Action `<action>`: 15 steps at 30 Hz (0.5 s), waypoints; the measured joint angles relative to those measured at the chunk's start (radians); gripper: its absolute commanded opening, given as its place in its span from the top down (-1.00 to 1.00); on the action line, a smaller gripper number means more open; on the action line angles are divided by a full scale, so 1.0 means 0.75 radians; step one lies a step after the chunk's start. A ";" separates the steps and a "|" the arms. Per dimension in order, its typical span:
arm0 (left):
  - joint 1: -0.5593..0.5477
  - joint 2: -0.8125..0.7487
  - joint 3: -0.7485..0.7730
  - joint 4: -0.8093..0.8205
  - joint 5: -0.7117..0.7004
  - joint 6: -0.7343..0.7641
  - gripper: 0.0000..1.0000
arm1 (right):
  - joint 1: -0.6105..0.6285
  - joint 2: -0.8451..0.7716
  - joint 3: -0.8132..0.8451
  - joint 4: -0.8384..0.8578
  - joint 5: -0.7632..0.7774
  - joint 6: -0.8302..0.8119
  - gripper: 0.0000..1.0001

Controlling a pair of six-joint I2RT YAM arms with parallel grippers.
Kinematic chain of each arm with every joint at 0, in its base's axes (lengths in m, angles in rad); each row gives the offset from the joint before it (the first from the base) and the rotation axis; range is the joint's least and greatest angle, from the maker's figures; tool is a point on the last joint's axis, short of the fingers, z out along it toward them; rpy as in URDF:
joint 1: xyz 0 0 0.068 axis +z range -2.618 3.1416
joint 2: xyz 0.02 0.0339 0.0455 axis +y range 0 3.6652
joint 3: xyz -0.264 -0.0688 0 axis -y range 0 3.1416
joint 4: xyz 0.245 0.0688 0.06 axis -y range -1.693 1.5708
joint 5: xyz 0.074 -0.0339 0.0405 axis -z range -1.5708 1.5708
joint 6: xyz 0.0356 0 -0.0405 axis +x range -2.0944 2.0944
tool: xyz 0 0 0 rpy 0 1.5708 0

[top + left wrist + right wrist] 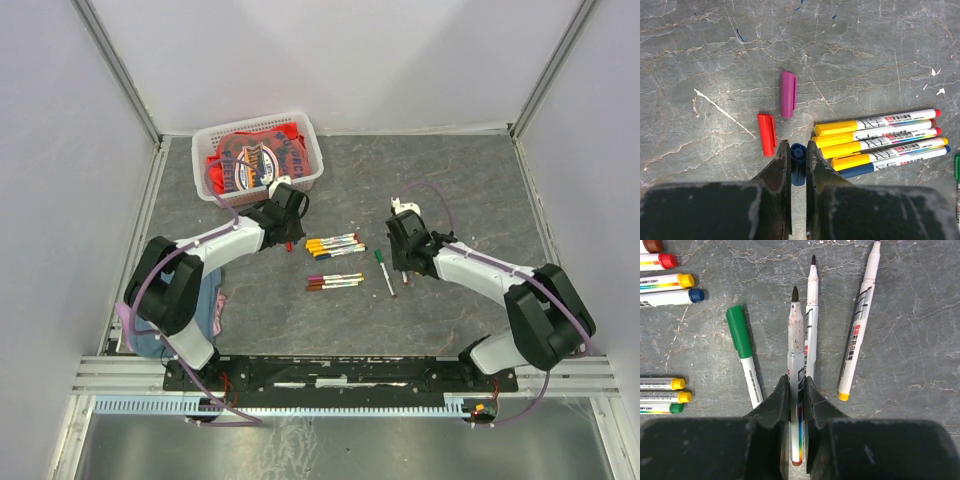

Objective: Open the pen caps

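Both arms reach from the near edge toward mid-table, wrists pitched down. The left gripper point(798, 144) is clenched on a blue cap point(798, 156). A red cap point(766, 134) lies just left of it, with a purple cap point(788, 93) slightly farther. The right gripper point(796, 378) closely flanks an uncapped pen point(795, 330); whether it pinches it I cannot tell. Between the arms lie capped pens point(335, 245). At far left, a white basket point(250, 121) holds a red cloth point(245, 160).

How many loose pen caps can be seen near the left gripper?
3: purple cap and red cap lying on the table, blue cap held in the left gripper. Others may be hidden.
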 measured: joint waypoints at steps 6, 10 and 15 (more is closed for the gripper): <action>0.000 0.006 -0.001 -0.020 -0.001 0.025 0.79 | -0.011 0.053 0.015 0.021 -0.016 -0.001 0.67; 0.000 0.006 -0.001 -0.024 -0.009 0.033 0.74 | -0.014 0.071 0.023 0.030 -0.027 -0.004 0.63; 0.000 0.024 -0.001 -0.025 -0.024 0.042 0.61 | -0.014 0.093 0.035 0.035 -0.030 -0.004 0.61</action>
